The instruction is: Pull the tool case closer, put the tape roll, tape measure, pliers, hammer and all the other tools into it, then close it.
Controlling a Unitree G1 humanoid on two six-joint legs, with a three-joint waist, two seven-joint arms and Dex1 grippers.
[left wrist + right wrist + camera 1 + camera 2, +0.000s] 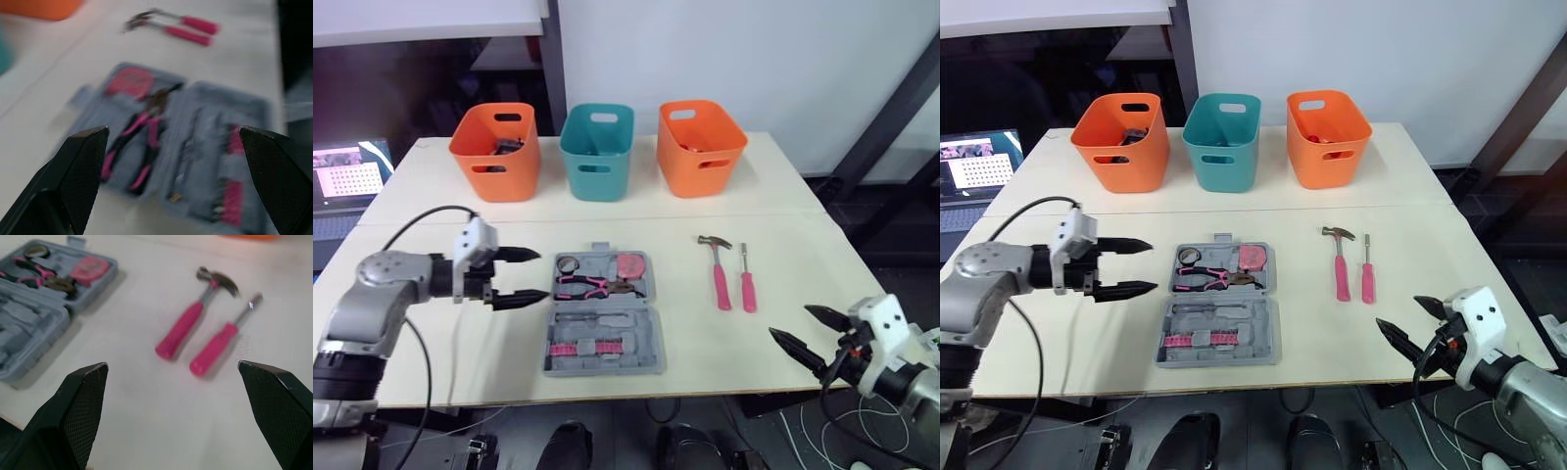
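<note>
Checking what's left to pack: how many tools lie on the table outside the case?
2: the hammer right of the case, and the screwdriver just right of the hammer. The bins may hide more.

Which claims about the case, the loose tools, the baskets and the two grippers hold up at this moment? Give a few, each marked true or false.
1. The tool case lies open on the table. True.
2. The hammer is already in the case. False: it lies on the table beside the screwdriver, to the robot's right of the case.
3. The pliers sit inside the case. True.
4. The left gripper is shut on the case. False: it is open and holds nothing, beside the case's left edge.
5. The middle basket at the back is orange. False: it is teal.
6. The right gripper is open. True.
</note>
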